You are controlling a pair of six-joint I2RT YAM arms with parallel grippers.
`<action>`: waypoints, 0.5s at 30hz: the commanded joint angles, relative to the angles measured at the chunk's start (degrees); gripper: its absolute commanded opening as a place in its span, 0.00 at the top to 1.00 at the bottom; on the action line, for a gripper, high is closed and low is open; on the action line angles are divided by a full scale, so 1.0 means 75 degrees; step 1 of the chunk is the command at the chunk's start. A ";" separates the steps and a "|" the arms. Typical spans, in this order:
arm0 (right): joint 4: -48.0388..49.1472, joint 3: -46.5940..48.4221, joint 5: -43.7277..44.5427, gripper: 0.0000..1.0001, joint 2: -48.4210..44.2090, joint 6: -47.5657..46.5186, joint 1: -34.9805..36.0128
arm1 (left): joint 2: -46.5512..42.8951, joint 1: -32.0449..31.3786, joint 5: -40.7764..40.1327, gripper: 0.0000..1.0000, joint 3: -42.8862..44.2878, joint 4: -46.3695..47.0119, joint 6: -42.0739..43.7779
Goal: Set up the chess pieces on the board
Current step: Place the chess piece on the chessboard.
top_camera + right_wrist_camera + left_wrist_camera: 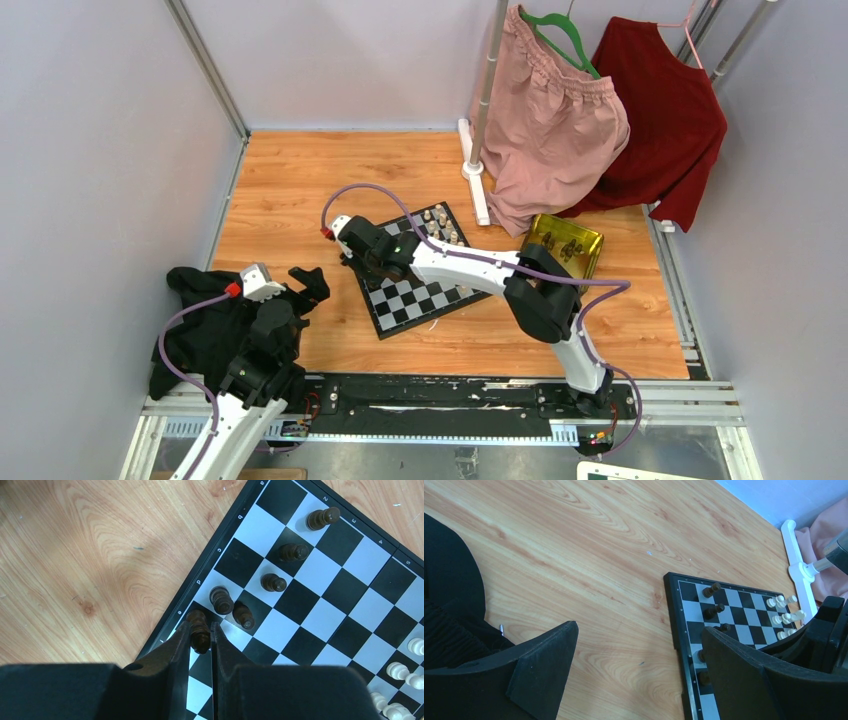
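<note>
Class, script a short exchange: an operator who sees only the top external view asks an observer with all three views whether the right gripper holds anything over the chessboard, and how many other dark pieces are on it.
Operator: My view hides the grip under the wrist. Is anything held?
Observer: Yes. In the right wrist view, the right gripper is shut on a dark chess piece over the edge row of the board.
Operator: How many other dark ones are already there?
Observer: That view shows five more dark pieces on the squares just beyond the held one.
</note>
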 commanded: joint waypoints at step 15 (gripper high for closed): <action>-0.0449 0.0144 0.0231 1.00 0.0045 -0.0215 0.0235 | -0.0313 -0.0049 -0.0057 0.00 -0.0089 -0.0040 -0.0001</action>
